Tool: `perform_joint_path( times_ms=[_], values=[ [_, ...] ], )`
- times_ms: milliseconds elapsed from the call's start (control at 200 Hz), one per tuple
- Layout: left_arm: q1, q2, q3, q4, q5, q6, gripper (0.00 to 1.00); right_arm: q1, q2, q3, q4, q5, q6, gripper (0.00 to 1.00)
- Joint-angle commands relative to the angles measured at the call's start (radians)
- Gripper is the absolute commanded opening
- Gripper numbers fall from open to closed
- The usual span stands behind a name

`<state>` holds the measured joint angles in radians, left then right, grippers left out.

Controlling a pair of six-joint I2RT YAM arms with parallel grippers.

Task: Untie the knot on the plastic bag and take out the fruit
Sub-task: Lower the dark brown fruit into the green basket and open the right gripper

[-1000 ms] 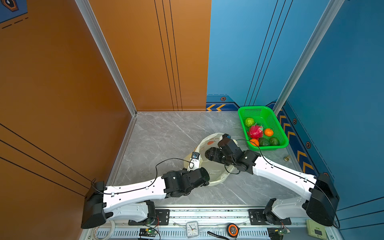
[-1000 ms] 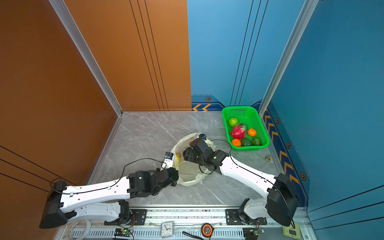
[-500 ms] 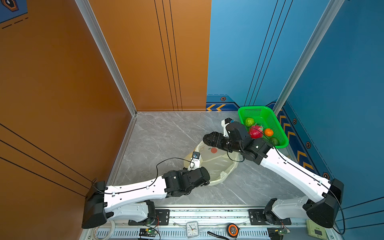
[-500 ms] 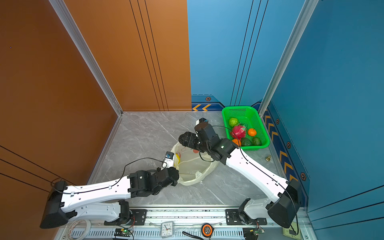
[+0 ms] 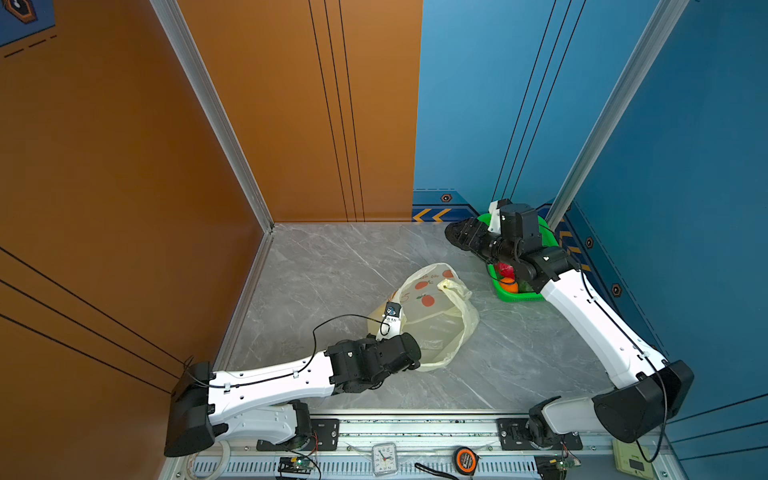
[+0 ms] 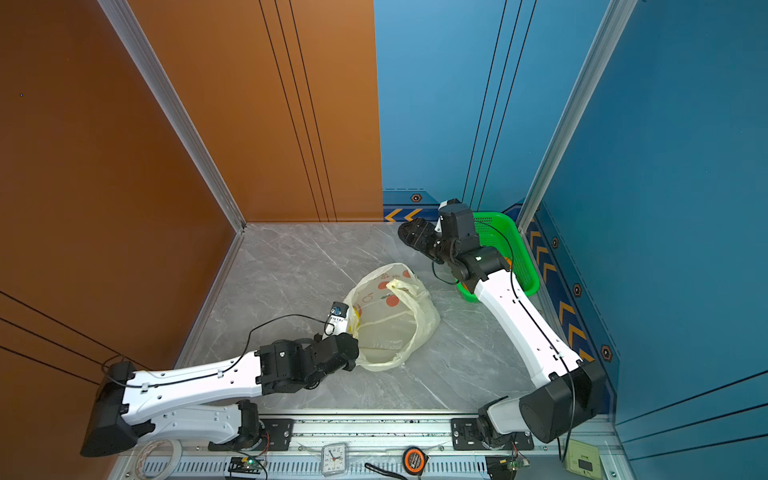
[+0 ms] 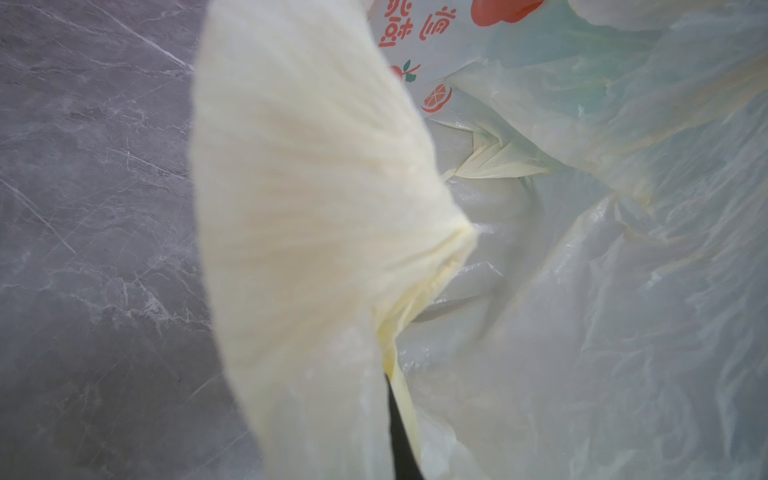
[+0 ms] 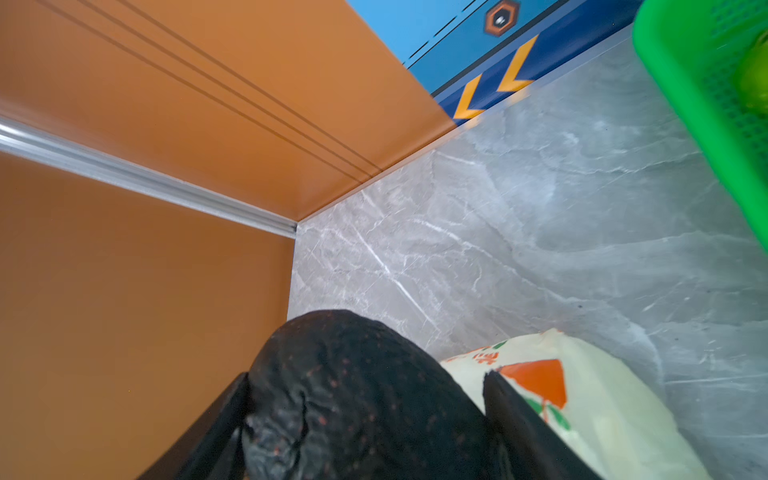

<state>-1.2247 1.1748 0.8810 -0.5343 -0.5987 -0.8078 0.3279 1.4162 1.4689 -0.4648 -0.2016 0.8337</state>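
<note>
The dark, pebbled avocado sits gripped between the jaws of the right gripper, just beside the green perforated basket (a pink-red dragon fruit and an orange lie inside). The left gripper is clenched on the edge of the thin cream-yellow plastic bag, which lies open-mouthed on the grey marble table.

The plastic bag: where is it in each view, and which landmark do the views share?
Top view: plastic bag mid-floor, left of the green basket.
Top view: plastic bag mid-floor too.
Left wrist: plastic bag close up, filling most of it.
Right wrist: plastic bag's printed corner behind the avocado.
Shared landmark: grey marble floor.
</note>
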Motion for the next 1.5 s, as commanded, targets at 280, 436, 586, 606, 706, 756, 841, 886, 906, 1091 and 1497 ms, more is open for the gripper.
perform_joint_path(
  times_ms=[280,436,586,606,706,756,841,886,906,1091,1497],
  values=[
    [-0.012,0.006,0.029,-0.004,-0.038,0.013,0.00,-0.381,0.064,-0.076,-0.040,-0.045,-0.127,0.70],
    [-0.014,0.011,0.029,-0.004,-0.037,0.009,0.00,-0.482,0.125,-0.098,-0.032,-0.003,-0.162,0.71],
    [-0.015,0.020,0.032,-0.005,-0.034,0.007,0.00,-0.549,0.221,-0.083,-0.004,0.005,-0.169,0.71],
    [-0.015,0.019,0.032,-0.004,-0.033,0.007,0.00,-0.554,0.233,-0.078,-0.001,0.012,-0.172,0.70],
    [-0.016,0.021,0.033,-0.004,-0.032,0.006,0.00,-0.576,0.299,-0.045,0.014,0.039,-0.174,0.70],
    [-0.016,0.022,0.035,-0.005,-0.032,0.008,0.00,-0.583,0.333,-0.022,0.018,0.054,-0.176,0.71],
    [-0.015,0.023,0.035,-0.005,-0.029,0.012,0.00,-0.587,0.395,0.016,0.020,0.079,-0.172,0.72],
    [-0.016,0.023,0.035,-0.004,-0.030,0.012,0.00,-0.588,0.425,0.035,0.020,0.088,-0.168,0.73],
    [-0.016,0.023,0.035,-0.004,-0.030,0.012,0.00,-0.588,0.436,0.042,0.021,0.094,-0.165,0.73],
    [-0.015,0.027,0.039,-0.005,-0.026,0.007,0.00,-0.586,0.514,0.084,0.028,0.120,-0.145,0.86],
    [-0.015,0.029,0.045,-0.005,-0.040,0.006,0.00,-0.581,0.488,0.117,-0.002,0.110,-0.149,1.00]
  ],
)
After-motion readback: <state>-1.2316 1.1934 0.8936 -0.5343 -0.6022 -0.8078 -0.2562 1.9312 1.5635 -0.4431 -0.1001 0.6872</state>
